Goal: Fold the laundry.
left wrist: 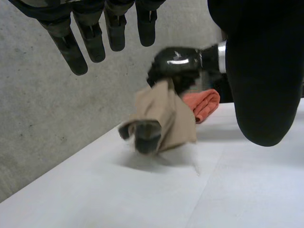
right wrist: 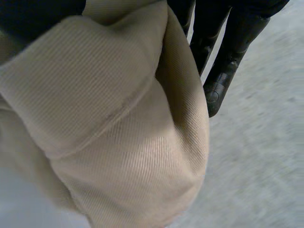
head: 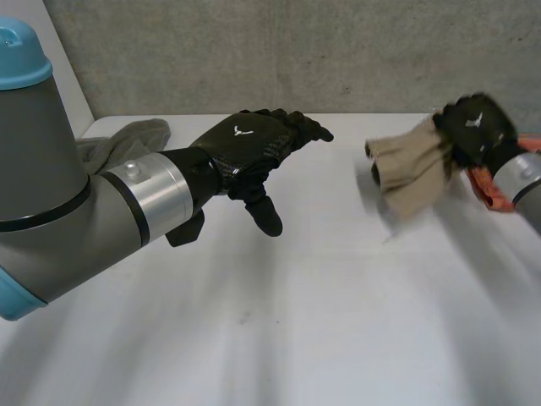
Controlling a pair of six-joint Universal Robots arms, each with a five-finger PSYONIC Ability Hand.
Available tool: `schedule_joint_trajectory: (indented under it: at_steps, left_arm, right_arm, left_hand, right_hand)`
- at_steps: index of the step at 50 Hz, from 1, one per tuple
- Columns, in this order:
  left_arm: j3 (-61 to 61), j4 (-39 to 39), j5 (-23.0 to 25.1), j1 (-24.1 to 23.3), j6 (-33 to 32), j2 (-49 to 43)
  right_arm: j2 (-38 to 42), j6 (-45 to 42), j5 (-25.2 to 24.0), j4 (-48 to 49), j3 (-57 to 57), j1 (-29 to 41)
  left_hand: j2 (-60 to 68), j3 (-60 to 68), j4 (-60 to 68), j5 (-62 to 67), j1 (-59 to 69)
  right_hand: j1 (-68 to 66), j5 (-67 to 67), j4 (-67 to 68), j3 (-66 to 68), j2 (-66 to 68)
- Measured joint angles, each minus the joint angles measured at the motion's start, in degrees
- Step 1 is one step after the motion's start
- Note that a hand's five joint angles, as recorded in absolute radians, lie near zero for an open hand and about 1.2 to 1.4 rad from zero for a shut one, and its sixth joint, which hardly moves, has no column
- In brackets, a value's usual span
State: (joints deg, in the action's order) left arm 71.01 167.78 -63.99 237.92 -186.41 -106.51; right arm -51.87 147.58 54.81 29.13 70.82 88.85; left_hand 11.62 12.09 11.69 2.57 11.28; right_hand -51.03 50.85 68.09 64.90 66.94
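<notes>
The tan cloth (head: 412,173) hangs bunched above the right side of the bench (head: 321,338), gripped by the right robot hand (head: 475,127). This looks like the pick-up step, and mid-bench the left robot hand (head: 254,144) hovers, fingers loosely straight and empty. The cloth's outline is blurred, and an orange cloth (head: 489,188) behind it is half hidden.

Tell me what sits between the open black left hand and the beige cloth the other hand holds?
Nothing: the head view shows bare white table between the left hand and the beige cloth.
</notes>
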Motion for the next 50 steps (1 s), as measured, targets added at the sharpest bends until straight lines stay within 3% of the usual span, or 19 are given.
schedule_joint_trajectory:
  at_steps: [10,18,29,39,41,43,44,45,47,50]
  left_arm:
    - [0.14,0.00,-0.07,0.00,0.00,0.04]
    - [0.22,0.00,-0.14,-0.06,0.00,0.02]
    - [0.66,0.06,-0.18,-0.26,0.00,-0.58]
    - [0.97,0.24,-0.18,-0.27,0.07,-0.82]
    - [0.94,0.26,-0.18,-0.27,0.08,-0.81]
    - [0.92,0.26,-0.18,-0.27,0.08,-0.78]
    - [0.91,0.27,-0.18,-0.27,0.08,-0.77]
    - [0.90,0.27,-0.17,-0.27,0.09,-0.76]
    - [0.89,0.28,-0.17,-0.27,0.09,-0.74]
    - [0.88,0.28,-0.17,-0.26,0.09,-0.68]
  right_arm:
    - [8.93,19.71,0.98,2.52,-28.76,-3.68]
    - [18.19,24.66,-1.79,2.48,-43.02,-8.68]
    - [27.03,24.96,-14.17,2.06,-40.26,-18.48]
    - [28.72,23.84,-18.20,1.88,-33.70,-24.81]
    - [28.06,23.48,-18.36,1.39,-32.18,-25.20]
    - [26.46,22.83,-18.23,0.20,-29.92,-25.32]
    - [25.78,22.51,-18.09,-0.39,-29.14,-25.30]
    - [24.82,21.99,-17.85,-1.27,-28.14,-25.26]
    - [22.67,20.54,-17.00,-3.42,-26.25,-25.15]
    - [18.84,17.25,-14.28,-7.89,-23.99,-24.90]
  left_hand:
    - [0.00,0.00,0.00,0.00,0.00]
    - [0.00,0.00,0.00,0.00,0.00]
    - [0.00,0.00,0.00,0.00,0.00]
    - [0.00,0.00,0.00,0.00,0.00]
    - [0.00,0.00,0.00,0.00,0.00]
    - [0.00,0.00,0.00,0.00,0.00]
    - [0.00,0.00,0.00,0.00,0.00]
    - [0.00,0.00,0.00,0.00,0.00]
    - [0.00,0.00,0.00,0.00,0.00]
    - [0.00,0.00,0.00,0.00,0.00]
  right_hand:
    - [-0.01,0.61,0.33,0.00,0.00]
    - [-0.01,0.90,0.36,0.40,0.31]
    - [-0.01,0.90,0.42,0.40,0.31]
    - [-0.01,0.90,0.42,0.40,0.31]
    - [2.51,-2.69,-6.08,-5.80,-6.72]
    - [24.57,-25.53,-29.82,-28.81,-30.21]
    - [25.63,-26.72,-30.99,-30.00,-31.39]
    - [35.72,-40.02,-45.31,-44.70,-46.59]
    - [39.04,-45.91,-53.31,-51.01,-53.20]
    - [39.22,-46.68,-54.39,-52.34,-54.18]
